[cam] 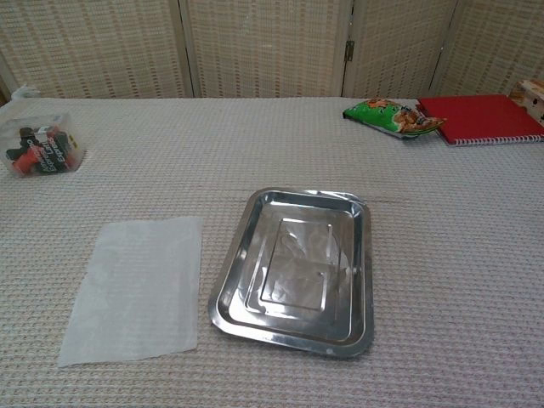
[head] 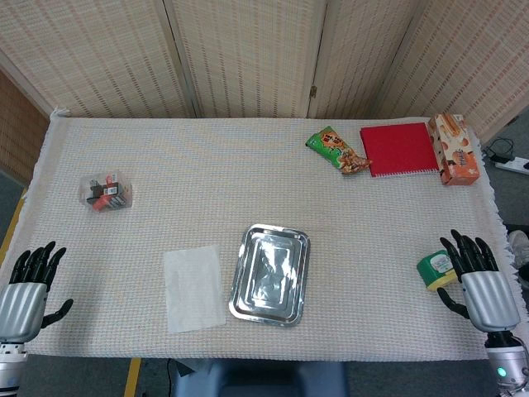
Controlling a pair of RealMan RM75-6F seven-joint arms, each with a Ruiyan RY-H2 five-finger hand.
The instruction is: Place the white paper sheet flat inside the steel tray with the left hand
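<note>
The white paper sheet (head: pixel 194 288) (cam: pixel 136 287) lies flat on the tablecloth, just left of the steel tray (head: pixel 248 294) (cam: pixel 231 270). The tray holds nothing and sits near the table's front middle. My left hand (head: pixel 29 285) hovers at the front left corner, fingers spread, well to the left of the sheet and holding nothing. My right hand (head: pixel 479 277) is at the front right edge, fingers apart, beside a small green and yellow roll (head: pixel 434 270). Neither hand shows in the chest view.
A clear box of small items (head: pixel 107 192) (cam: pixel 41 145) sits at the left. At the back right lie a green snack bag (head: pixel 337 150) (cam: pixel 389 116), a red notebook (head: pixel 400 148) (cam: pixel 481 117) and an orange carton (head: pixel 454 147). Folding screens stand behind the table.
</note>
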